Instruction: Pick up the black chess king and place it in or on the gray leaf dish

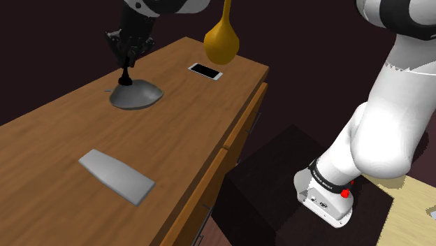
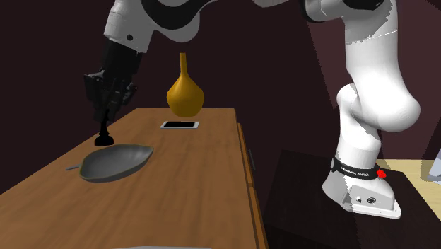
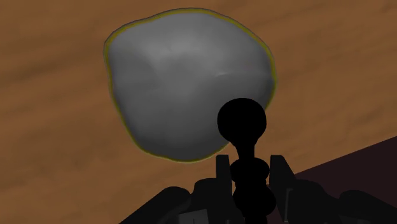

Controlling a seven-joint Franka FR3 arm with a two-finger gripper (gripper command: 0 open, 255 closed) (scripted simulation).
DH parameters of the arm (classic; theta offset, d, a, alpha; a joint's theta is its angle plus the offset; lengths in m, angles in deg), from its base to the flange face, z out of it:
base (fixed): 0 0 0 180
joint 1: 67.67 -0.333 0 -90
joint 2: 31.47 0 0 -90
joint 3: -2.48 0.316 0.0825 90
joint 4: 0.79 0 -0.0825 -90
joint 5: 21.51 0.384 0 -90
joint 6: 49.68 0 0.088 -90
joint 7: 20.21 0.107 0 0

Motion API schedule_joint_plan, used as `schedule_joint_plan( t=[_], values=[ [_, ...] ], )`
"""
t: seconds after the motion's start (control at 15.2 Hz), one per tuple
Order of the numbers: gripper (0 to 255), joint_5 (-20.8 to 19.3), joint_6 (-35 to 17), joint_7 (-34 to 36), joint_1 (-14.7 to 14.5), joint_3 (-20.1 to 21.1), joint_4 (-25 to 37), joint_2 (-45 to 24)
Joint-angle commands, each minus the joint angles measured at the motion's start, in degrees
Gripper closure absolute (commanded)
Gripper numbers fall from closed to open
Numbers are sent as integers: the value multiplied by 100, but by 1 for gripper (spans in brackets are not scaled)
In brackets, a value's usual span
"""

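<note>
The black chess king (image 1: 125, 74) hangs upright with my gripper (image 1: 126, 61) shut on its upper part. Its base is right at the far rim of the gray leaf dish (image 1: 137, 95), and I cannot tell whether it touches. In the second exterior view the gripper (image 2: 105, 117) holds the king (image 2: 104, 134) just over the dish (image 2: 116, 161). Seen from the wrist, the king (image 3: 242, 122) is clasped by both fingers (image 3: 222, 170), with the dish (image 3: 181, 83) beneath it on the wooden table.
A phone (image 1: 205, 71) lies on the wooden table (image 1: 195, 119) beyond the dish, beside a mustard gourd-shaped vase (image 1: 222, 40). A flat gray slab (image 1: 115, 175) rests nearer the camera. The table's drawer front runs along its right edge, with the dark stand (image 1: 279, 175) beside it.
</note>
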Motion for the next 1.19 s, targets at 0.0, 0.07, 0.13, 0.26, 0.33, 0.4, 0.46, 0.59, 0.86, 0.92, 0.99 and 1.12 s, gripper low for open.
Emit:
schedule_joint_plan(
  t=[0.0, 0.07, 0.13, 0.26, 0.33, 0.4, 0.46, 0.59, 0.86, 0.92, 0.99, 1.12],
  values=[
    [255, -1, -134, -13, -8, 1, -79, -53],
    [255, 3, -203, -25, -8, 2, -130, -72],
    [255, 7, -272, -37, -8, 3, -180, -92],
    [255, 14, -409, -61, -10, 4, -276, -136],
    [255, 17, -477, -72, -10, 5, -321, -160],
    [255, 20, -545, -84, -11, 6, -365, -184],
    [255, 25, -650, -102, -13, 7, -431, -225],
    [255, 25, -650, -102, -13, 7, -432, -225],
    [255, 25, -650, -102, -13, 7, -431, -225],
    [255, 25, -650, -102, -13, 7, -431, -225],
    [255, 25, -650, -102, -13, 7, -431, -225],
    [0, 25, -650, -102, -13, 7, -431, -225]
  ],
)
